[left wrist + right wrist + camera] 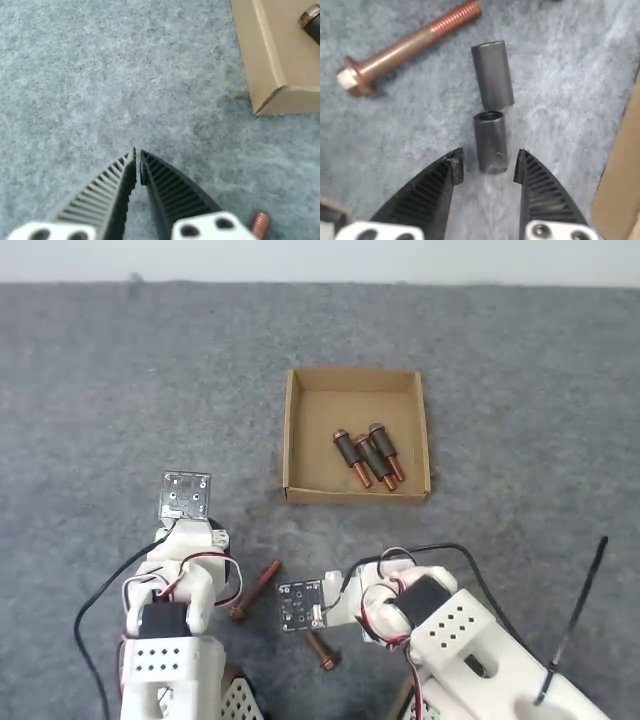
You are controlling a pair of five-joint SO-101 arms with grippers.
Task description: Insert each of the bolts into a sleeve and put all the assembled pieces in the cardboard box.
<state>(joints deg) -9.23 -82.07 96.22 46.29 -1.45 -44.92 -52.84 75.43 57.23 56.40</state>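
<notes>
In the left wrist view the cardboard box (272, 55) runs off the picture at two edges. An assembled piece (312, 20) inside it is cut down to one end by the edge, and a bolt (260, 225) shows just its threaded tip beside the left tool (137, 152), the rest cut off. In the high view the right arm's wrist (400, 605) covers one end of another bolt (322, 650).

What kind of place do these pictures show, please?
Likely a tabletop robot test bench: grey felt-like mat, left arm and right arm side by side, cardboard box with assembled pieces.
</notes>
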